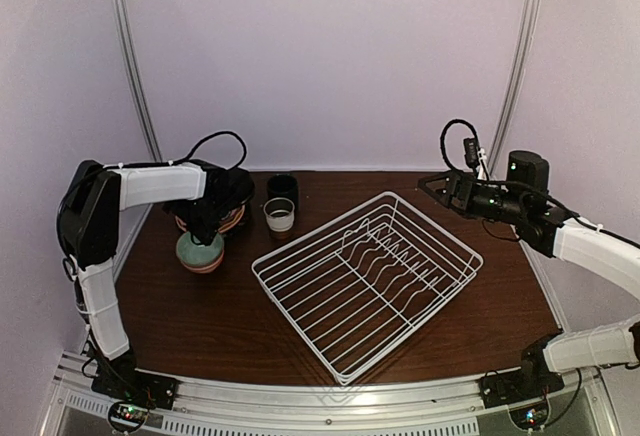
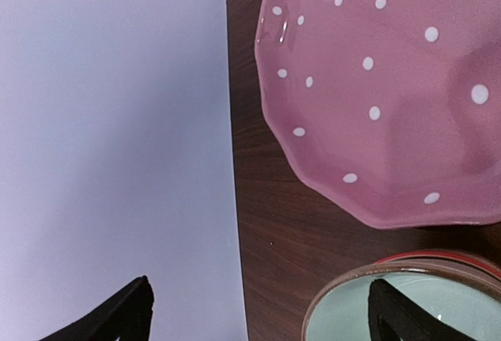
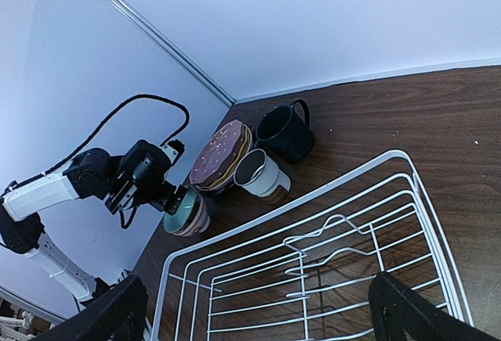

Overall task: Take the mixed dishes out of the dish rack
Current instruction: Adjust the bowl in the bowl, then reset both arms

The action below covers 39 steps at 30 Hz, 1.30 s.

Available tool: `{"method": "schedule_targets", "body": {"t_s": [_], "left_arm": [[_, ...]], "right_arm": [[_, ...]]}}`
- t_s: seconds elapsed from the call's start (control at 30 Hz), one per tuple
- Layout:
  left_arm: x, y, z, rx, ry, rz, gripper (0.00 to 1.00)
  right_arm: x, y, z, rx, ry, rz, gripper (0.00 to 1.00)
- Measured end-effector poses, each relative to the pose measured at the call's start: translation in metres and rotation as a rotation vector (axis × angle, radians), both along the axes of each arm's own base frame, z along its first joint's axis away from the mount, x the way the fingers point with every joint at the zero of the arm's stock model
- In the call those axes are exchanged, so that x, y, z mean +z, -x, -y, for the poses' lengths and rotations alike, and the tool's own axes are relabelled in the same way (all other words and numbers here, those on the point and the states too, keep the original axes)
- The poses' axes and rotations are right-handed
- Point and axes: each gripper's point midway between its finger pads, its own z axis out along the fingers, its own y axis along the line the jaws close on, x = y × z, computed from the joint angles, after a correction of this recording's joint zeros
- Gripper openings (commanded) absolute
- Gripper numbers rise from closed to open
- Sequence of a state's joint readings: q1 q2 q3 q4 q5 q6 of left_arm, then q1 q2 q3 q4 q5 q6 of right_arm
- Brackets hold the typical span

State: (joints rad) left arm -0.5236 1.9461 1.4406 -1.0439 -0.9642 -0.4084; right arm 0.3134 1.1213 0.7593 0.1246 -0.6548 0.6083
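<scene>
**Hazards at the end of unloading.** The rack (image 1: 320, 228) lies in the middle of the bench (image 1: 200, 326), and no dish is visible in it. The dishes stand grouped at the far left. The pink plate (image 2: 376, 83) lies on top of a stack, the dark mug (image 1: 283, 187) and the cup (image 1: 279, 214) are just beside it, and the green bowl (image 1: 200, 252) is nearest the arm bases and seems to sit inside a red-rimmed bowl. Your left hand (image 2: 258, 282) is released and holds nothing. It hangs low over this group, with one finger (image 2: 403, 317) above the bowl's hollow and the other out past the bench edge, before the wall. The main risk is here: if you pull sideways before rising, that finger can catch the rim and drag or tip the bowl into the plate stack, which is close by. A jolt there could also slide the pink plate off the stack, or push the stack against the cup. Rise straight up before you turn. Your right hand (image 3: 258, 278) is also spread and empty. It hovers above the right side of the rack, well apart from the dishes. If you lower it carelessly, a finger can hook a wire and shove the light rack toward the cup. No black utensil can be made out in any view, so check for one before you call the rack cleared.
</scene>
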Motion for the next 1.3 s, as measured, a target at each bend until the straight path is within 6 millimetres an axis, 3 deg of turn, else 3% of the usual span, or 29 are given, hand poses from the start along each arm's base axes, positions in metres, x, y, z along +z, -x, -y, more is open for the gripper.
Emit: {"method": "schedule_targets", "body": {"t_s": [0.13,0.23,0.3,0.5,0.77,0.9,1.13,1.3], "left_arm": [[0.001,0.0,0.002,-0.006,0.021,-0.006,0.97],[0.014,0.001,0.008,-0.025,0.091,0.013,0.98],[0.032,0.0,0.015,-0.048,0.17,0.056,0.98],[0.114,-0.007,0.047,-0.165,0.477,0.271,0.97],[0.174,0.001,0.092,-0.364,0.848,0.433,0.97],[0.172,0.011,0.105,-0.43,0.953,0.445,0.97],[0.119,0.022,0.122,-0.439,1.056,0.353,0.97],[0.108,0.02,0.128,-0.427,1.112,0.351,0.97]], "right_arm": [[0.0,0.0,0.0,0.0,0.0,0.0,1.0],[0.0,0.0,0.0,0.0,0.0,0.0,1.0],[0.0,0.0,0.001,0.0,0.001,0.0,1.0],[-0.001,0.0,0.002,0.0,0.007,0.002,1.0],[-0.004,0.0,0.003,0.005,0.067,0.013,1.0],[-0.014,-0.001,0.007,-0.005,0.115,0.004,1.0],[-0.031,-0.001,0.008,-0.014,0.203,-0.014,1.0],[-0.04,-0.003,0.009,-0.016,0.23,-0.026,1.0]]}}
